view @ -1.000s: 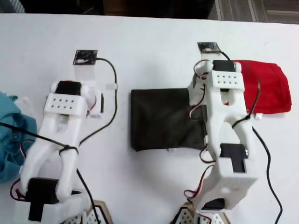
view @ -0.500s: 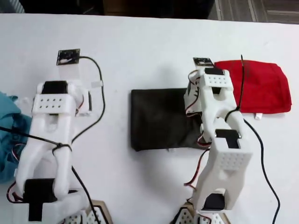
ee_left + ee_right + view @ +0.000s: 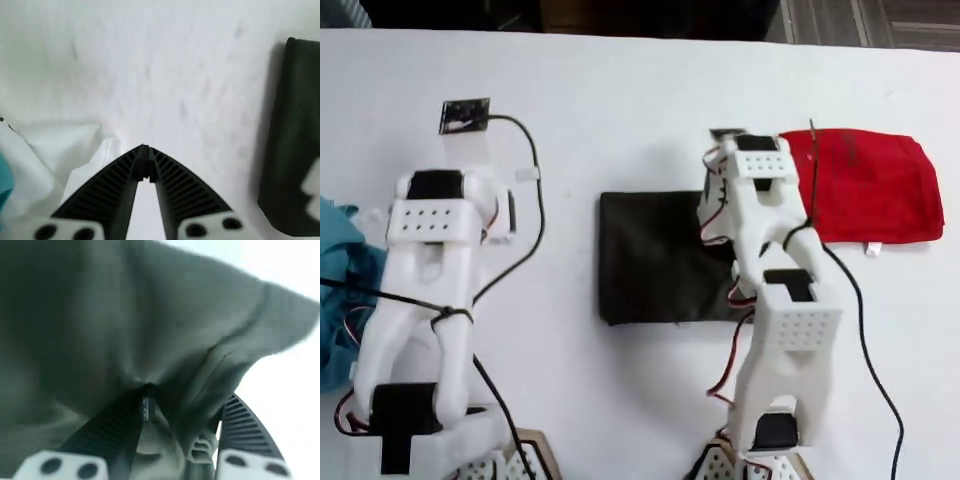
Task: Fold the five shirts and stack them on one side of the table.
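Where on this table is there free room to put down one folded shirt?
The wide strip of table beyond the dark shirt and red shirt is bare, and so is the near corner on the red shirt's side. Crowded: where the right hand grips the dark shirt, and around the teal shirt.

White table (image 3: 620, 90), dark floor (image 3: 620, 14) beyond its far edge at 12 o'clock, grey striped flooring (image 3: 880, 20) at 1 o'clock
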You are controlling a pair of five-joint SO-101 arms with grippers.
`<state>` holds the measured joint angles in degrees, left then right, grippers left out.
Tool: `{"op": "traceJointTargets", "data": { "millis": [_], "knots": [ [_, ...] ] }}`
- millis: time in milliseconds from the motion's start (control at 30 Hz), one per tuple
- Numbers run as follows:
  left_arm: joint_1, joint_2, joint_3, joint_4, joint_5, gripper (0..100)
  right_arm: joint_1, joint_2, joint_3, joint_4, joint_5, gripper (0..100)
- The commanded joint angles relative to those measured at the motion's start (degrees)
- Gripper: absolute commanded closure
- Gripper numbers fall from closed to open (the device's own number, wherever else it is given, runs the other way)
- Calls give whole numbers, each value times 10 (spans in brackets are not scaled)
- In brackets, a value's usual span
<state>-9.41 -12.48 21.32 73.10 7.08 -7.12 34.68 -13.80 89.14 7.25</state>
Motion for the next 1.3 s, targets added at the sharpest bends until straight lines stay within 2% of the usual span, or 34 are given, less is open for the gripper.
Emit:
{"op": "traceJointTargets", "data": {
  "millis": [0, 233, 400, 467, 567, 667, 700, 933, 1133, 1267],
  "knots": [
    [-5, -28, -32, 4, -4, 975, -14, -2, -33, 40, 15, 793],
    [-5, -29, -28, 4, -4, 975, 27, 36, -52, 36, 11, 793],
    [-5, -29, -28, 4, -4, 975, 51, 138, -131, 54, 15, 741],
    [-5, -29, -28, 4, -4, 975, 50, 174, -176, 80, 18, 748],
    [-5, -29, -30, 4, -4, 975, 47, 215, -243, 116, 44, 820],
    [-5, -29, -32, 4, -4, 975, 48, 233, -273, 119, 67, 961],
    [-5, -29, -32, 4, -4, 975, 48, 233, -273, 119, 73, 990],
    [-5, -29, -32, 9, -4, 975, 71, 191, -287, 119, 79, 978],
    [-5, -29, -32, 8, -4, 975, 106, 85, -341, 118, 171, 978],
    [-5, -29, -31, 8, -4, 975, 133, 62, -415, 118, 203, 978]
  ]
}}
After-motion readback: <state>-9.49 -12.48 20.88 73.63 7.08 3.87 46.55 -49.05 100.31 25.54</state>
